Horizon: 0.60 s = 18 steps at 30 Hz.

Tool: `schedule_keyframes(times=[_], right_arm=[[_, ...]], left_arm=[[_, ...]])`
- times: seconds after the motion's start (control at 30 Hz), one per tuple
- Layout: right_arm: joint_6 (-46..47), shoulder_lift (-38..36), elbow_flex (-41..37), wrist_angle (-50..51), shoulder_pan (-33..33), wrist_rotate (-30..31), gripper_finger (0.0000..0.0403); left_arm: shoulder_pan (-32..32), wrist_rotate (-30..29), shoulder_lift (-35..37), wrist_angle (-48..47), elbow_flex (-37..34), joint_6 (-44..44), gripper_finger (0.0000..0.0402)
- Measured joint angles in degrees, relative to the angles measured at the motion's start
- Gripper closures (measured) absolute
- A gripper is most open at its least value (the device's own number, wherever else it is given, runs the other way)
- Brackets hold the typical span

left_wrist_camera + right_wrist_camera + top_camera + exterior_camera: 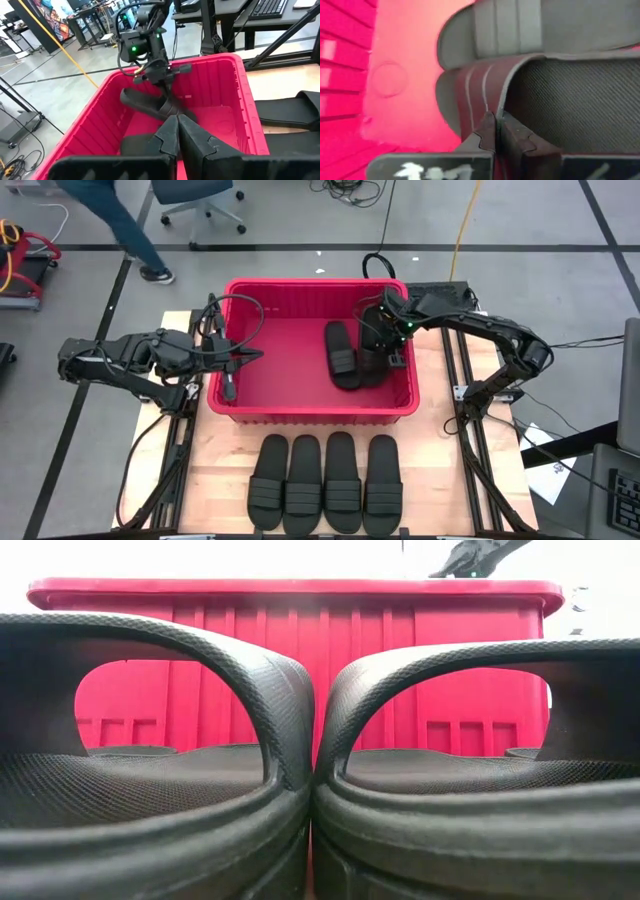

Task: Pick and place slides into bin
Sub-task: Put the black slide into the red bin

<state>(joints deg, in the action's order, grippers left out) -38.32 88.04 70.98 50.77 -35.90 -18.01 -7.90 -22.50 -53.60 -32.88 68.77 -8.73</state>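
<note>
From above, the red bin [312,408] sits in the middle of the frame on the wooden table [430,480]. One slide [340,352] lies flat on the bin floor, right of centre. The right gripper [384,345] hangs just to its right, inside the bin, clamped on the strap of a second slide [374,366] that touches the first. The left gripper [231,385] rests at the bin's left wall, fingers together and holding nothing. Four more slides [325,480] lie side by side in a row below the bin, at lower centre.

At table height, two of those slides [160,790] fill the foreground, their straps touching at centre, with the bin's red wall [380,670] behind them.

The left wrist camera shows the left gripper's closed fingers [170,137] at the bottom and the right gripper [162,82] at upper centre, lowering a slide [145,102] by its strap inside the bin [235,100].

The right wrist camera shows the fingers [495,137] pinching the ribbed strap [480,95], the other slide [505,25] above it.
</note>
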Motion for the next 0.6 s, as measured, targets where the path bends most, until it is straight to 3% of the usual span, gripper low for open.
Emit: schedule_keyframes(times=[0.6], right_arm=[[-1.4, -0.1, -3.6, -7.5, 0.0, 0.3, 0.0398]], left_arm=[[0.0, 0.0, 0.0, -0.2, 0.0, 0.0, 0.0382]])
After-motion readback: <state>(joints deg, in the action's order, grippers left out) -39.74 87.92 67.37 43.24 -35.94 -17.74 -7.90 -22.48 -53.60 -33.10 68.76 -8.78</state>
